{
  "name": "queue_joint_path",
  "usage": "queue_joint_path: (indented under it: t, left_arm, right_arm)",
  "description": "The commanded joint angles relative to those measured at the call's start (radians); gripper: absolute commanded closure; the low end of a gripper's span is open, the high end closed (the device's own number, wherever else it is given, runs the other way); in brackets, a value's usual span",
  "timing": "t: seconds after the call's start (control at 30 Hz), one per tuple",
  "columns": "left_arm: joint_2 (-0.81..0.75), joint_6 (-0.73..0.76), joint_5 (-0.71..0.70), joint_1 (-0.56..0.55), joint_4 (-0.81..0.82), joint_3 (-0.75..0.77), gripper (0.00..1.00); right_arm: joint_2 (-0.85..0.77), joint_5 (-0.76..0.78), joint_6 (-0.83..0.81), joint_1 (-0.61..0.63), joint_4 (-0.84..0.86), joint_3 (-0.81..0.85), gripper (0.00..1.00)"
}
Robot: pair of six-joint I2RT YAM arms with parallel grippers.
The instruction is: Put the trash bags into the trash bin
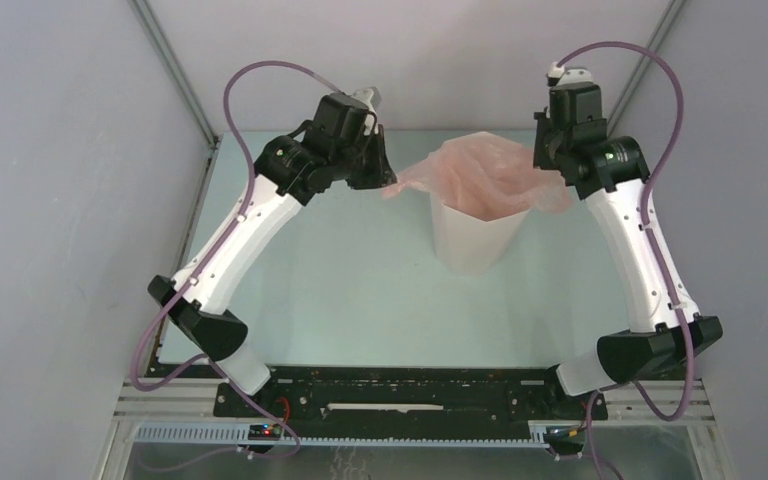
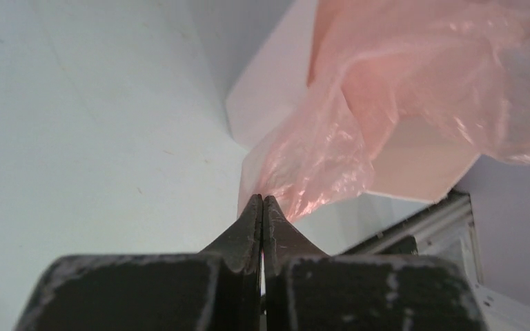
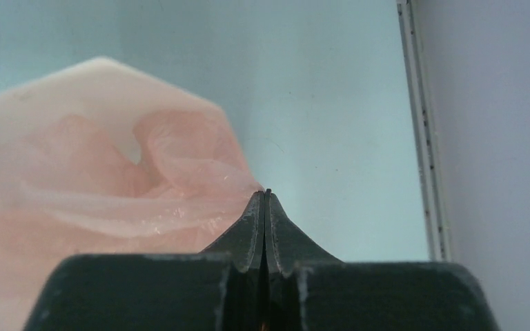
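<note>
your left gripper and right gripper each pinch an edge of the trash bag, jaws pressed together, likely to spread it over the trash bin

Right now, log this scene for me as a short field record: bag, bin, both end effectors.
trash bag: pale pink film, spread over the bin's mouth, partly sunk inside, edges sticking out on both sides
trash bin: white, faceted, upright on the table
left end effector: shut, pinching the bag's left corner
right end effector: shut, the bag's right edge at its tips, apparently pinched
task status: bag not yet fully inside the bin
</note>
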Motion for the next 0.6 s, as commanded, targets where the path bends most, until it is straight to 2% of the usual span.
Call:
queue_joint_path:
  t: [0.0, 0.23, 0.37, 0.57]
  left_arm:
    - [0.001, 0.078, -0.208, 0.003, 0.033, 0.078, 1.0]
    - [0.021, 0.118, -0.301, 0.039, 0.067, 0.079, 1.0]
    - [0.025, 0.118, -0.24, 0.079, 0.111, 0.047, 1.0]
    - [0.055, 0.099, -0.189, 0.106, 0.152, 0.078, 1.0]
  right_arm:
    - [0.042, -0.216, 0.119, -0.089, 0.044, 0.059, 1.0]
    - [0.132, -0.32, 0.188, -0.178, 0.039, 0.131, 1.0]
    - [0.181, -0.408, 0.227, -0.24, 0.039, 0.177, 0.99]
    - [0.235, -0.43, 0.235, -0.27, 0.031, 0.242, 0.99]
